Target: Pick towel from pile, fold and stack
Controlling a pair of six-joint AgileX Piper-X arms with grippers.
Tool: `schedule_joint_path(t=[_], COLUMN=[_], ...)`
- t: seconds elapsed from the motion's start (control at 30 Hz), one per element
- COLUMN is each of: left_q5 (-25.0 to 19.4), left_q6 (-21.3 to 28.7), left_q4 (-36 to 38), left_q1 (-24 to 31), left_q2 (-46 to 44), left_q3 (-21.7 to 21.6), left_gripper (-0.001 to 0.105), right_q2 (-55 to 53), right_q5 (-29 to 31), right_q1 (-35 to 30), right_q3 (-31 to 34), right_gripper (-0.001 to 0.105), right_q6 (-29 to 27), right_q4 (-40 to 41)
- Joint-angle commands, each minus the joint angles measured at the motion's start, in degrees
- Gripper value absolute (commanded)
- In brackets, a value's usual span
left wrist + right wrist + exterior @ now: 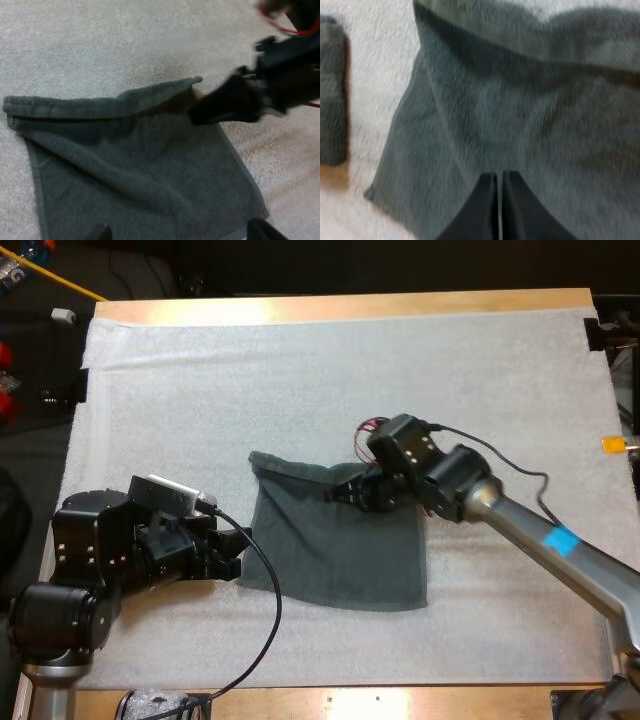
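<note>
A dark grey-green terry towel (340,560) lies spread nearly flat in the middle of the white terry cloth (300,370), its far hem rolled over into a loose ridge. The right gripper (338,494) hangs over that ridge with its black fingers pressed together on nothing, tips just above the cloth in the right wrist view. The left gripper (238,552) hangs well above the towel's left edge, its fingers (100,233) spread wide. The towel looks light, limp and grippy. It will likely sag and drag rather than hold shape, so a pinch on the thick hem near a corner seems safest, one corner per arm.
</note>
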Motion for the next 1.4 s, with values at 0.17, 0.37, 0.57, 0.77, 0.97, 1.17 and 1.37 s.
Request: schedule_joint_path(t=[0.17, 0.37, 0.57, 0.77, 0.97, 1.17, 1.37], left_q5=[-0.33, -0.33, -0.33, -0.33, -0.33, -0.33, -0.33], left_q6=[0.07, 0.01, 0.01, 0.01, 0.01, 0.01, 0.01], left_q4=[0.03, 0.1, 0.1, 0.1, 0.1, 0.1, 0.1], left_q1=[-0.01, -0.01, -0.01, -0.01, -0.01, -0.01, -0.01], left_q2=[-0.22, -0.22, -0.22, -0.22, -0.22, -0.22, -0.22], left_q3=[-0.34, -0.34, -0.34, -0.34, -0.34, -0.34, -0.34], left_gripper=[0.054, 0.054, 0.054, 0.054, 0.054, 0.054, 0.054], right_q2=[8.31, 14.75, 19.07, 22.46, 24.18, 24.17, 22.63], right_q5=[-0.71, -2.27, -6.11, -7.06, -6.89, -0.23, 9.35], right_q1=[-0.66, -1.8, -2.02, -2.22, -3.51, -5.75, -7.74], right_q3=[-7.94, -13.2, -15.07, -15.19, -15.19, -15.19, -15.26], right_gripper=[0.0, 0.0, 0.0, 0.0, 0.0, 0.0, 0.0], right_q6=[0.23, 2.51, 2.5, 3.45, 8.07, 13.46, 13.92], right_q4=[1.53, 2.48, 4.05, 3.8, 0.55, -4.78, -12.05])
